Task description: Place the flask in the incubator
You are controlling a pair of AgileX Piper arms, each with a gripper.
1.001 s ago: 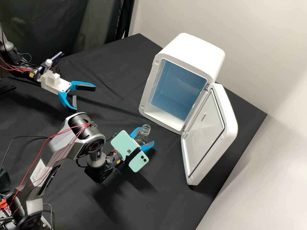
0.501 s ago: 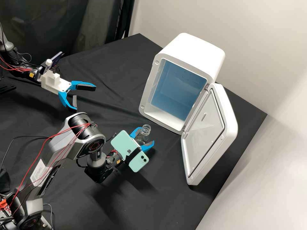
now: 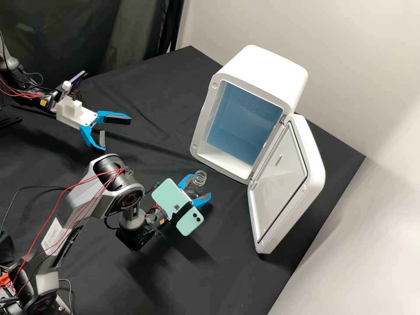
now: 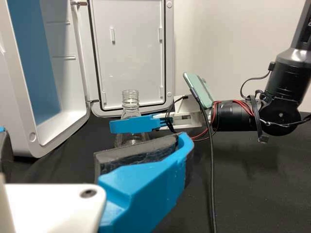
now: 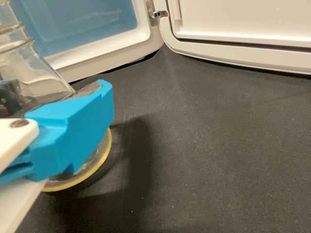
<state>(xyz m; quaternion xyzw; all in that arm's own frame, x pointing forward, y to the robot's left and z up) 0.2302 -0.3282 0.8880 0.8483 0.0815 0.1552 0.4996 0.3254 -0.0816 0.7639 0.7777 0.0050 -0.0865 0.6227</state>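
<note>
The high view looks forward and down at a middling slant from off the arms, taking in the whole black bench [image 3: 183, 87], with the incubator [image 3: 262, 74] at upper right of the frame; the left wrist view sits low and farther back, facing level toward the incubator's open door [image 4: 131, 53]; the right wrist view hugs the bench, very near the flask [image 5: 34, 73]; all three share flask and incubator front.

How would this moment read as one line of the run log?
right gripper: shut on flask, flask upright on bench | left gripper: open, holding nothing | incubator: open, flask not yet inside
</note>
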